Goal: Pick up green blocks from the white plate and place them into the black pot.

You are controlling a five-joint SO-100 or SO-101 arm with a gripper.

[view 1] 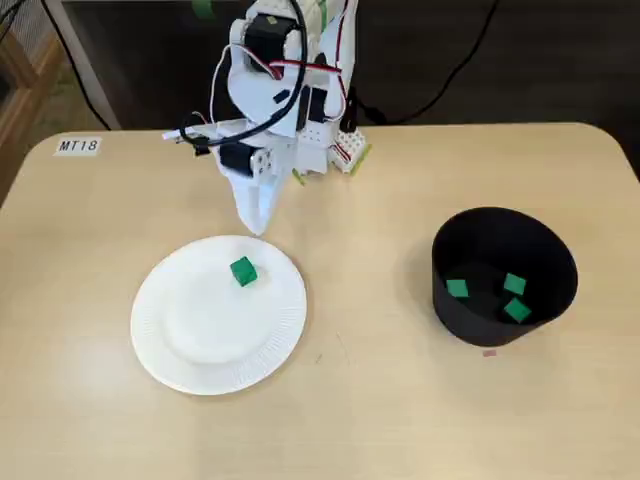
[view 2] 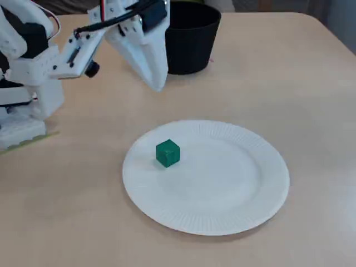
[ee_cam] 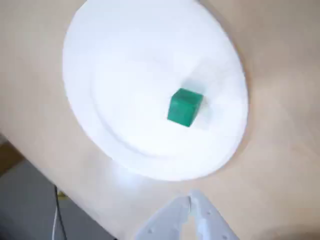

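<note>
One green block (view 1: pixel 243 271) (ee_cam: pixel 184 106) (view 2: pixel 167 153) lies on the white paper plate (view 1: pixel 190 330) (ee_cam: pixel 125 60) (view 2: pixel 233 183), near the plate's edge closest to the arm. The black pot (view 1: pixel 500 300) (view 2: pixel 192 39) stands on the table to the right in a fixed view, with three green blocks (view 1: pixel 457 288) (view 1: pixel 514 284) (view 1: pixel 517 311) on its floor. My white gripper (view 1: pixel 256 225) (ee_cam: pixel 190 199) (view 2: pixel 157 85) hangs shut and empty above the table just beyond the plate's rim, its tips pointing down, a short way from the block.
The arm's base (view 1: pixel 320 150) (view 2: pixel 19 130) sits at the table's back edge. A label reading MT18 (view 1: pixel 78 146) is stuck at the far left corner. Black cables (view 1: pixel 430 100) run behind the table. A small pink mark (view 1: pixel 489 352) lies by the pot.
</note>
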